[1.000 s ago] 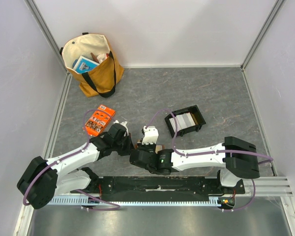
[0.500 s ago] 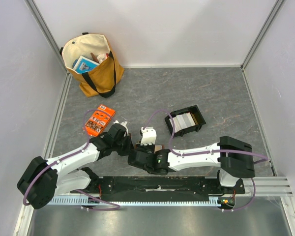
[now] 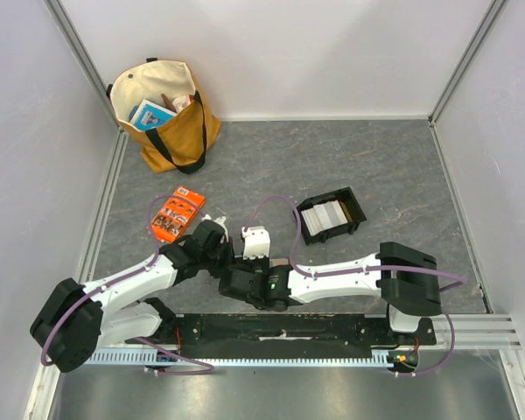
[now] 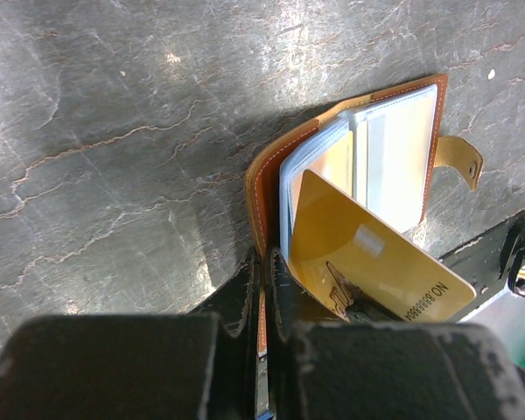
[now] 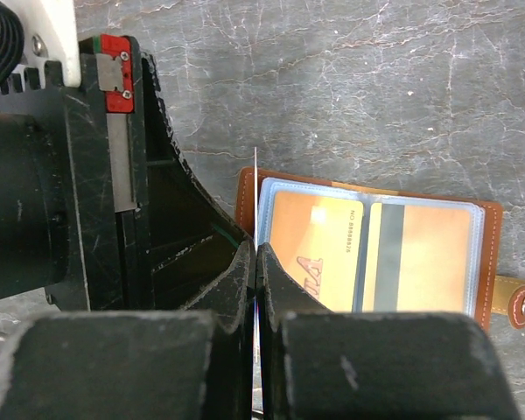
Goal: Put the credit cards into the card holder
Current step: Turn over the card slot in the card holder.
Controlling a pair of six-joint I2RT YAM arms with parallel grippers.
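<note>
One card holder (image 4: 256, 188), apparently three credit cards (image 4: 367, 254).

The top camera looks down from above and behind the arms (image 3: 332, 273) onto the whole table (image 3: 376, 166). Both wrist cameras look down from very near, and both show the open card holder (image 4: 367, 149).

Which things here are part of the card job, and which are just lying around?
Job: card holder; gold card at its sleeves; grey cards in the black tray.
Lying about: orange packet; tote bag.
</note>
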